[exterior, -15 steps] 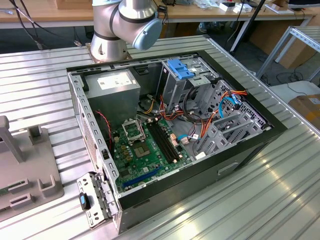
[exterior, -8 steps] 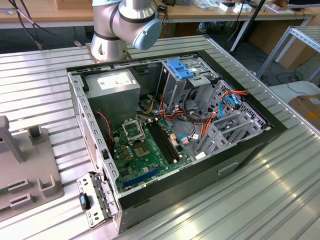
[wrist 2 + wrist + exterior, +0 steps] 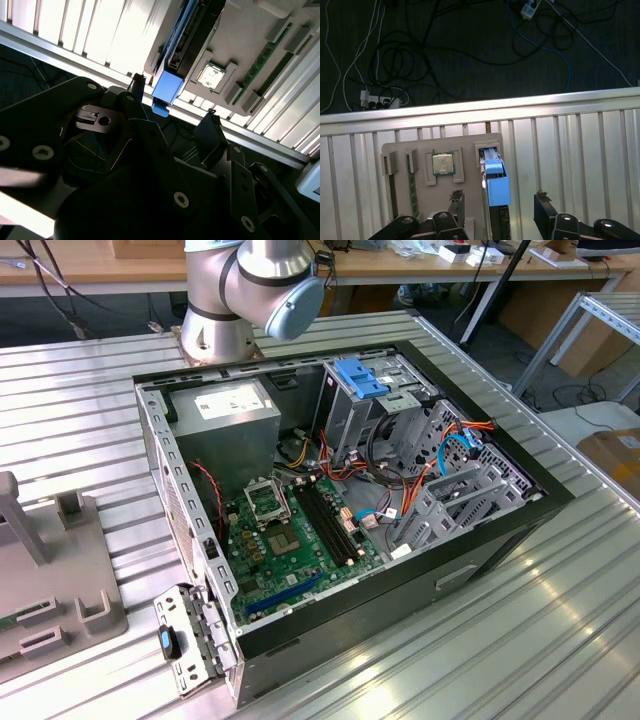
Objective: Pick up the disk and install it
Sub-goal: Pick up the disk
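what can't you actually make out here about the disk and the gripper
- Disk: one end is cut off by the picture's edge in the first wrist view.
- Gripper: open, apart from the disk; its height over it cannot be judged in both wrist views.
- Tray: cut off by the exterior view's left edge.
- Computer case: metal walls hide the drive bays' insides in the exterior view.

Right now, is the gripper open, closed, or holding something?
Gripper: open, straddling the disk that stands in the tray, not gripping it.
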`<state>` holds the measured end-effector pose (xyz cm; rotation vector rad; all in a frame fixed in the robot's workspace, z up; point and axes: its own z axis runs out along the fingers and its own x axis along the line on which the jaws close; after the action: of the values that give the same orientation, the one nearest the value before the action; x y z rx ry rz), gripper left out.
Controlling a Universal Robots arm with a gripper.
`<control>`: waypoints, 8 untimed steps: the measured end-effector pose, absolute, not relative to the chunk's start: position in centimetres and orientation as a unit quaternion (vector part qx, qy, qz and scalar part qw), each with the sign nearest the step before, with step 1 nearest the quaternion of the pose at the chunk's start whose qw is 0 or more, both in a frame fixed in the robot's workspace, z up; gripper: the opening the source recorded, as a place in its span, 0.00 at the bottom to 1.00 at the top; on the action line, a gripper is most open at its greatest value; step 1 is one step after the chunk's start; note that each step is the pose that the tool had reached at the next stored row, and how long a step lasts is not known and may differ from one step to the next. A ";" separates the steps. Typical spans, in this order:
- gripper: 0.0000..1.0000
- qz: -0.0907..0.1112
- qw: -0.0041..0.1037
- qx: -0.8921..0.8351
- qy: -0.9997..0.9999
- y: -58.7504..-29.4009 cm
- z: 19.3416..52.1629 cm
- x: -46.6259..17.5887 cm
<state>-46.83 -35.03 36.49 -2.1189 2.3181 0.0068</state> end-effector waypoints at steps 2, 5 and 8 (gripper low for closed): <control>0.66 0.002 0.000 -0.675 0.738 -35.0 36.3 -46.8; 0.66 0.002 0.000 -0.675 0.738 -35.0 36.0 -46.8; 0.66 0.002 0.000 -0.675 0.738 -35.0 35.6 -46.8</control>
<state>-46.83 -35.03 35.62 -2.1191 2.3184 0.0070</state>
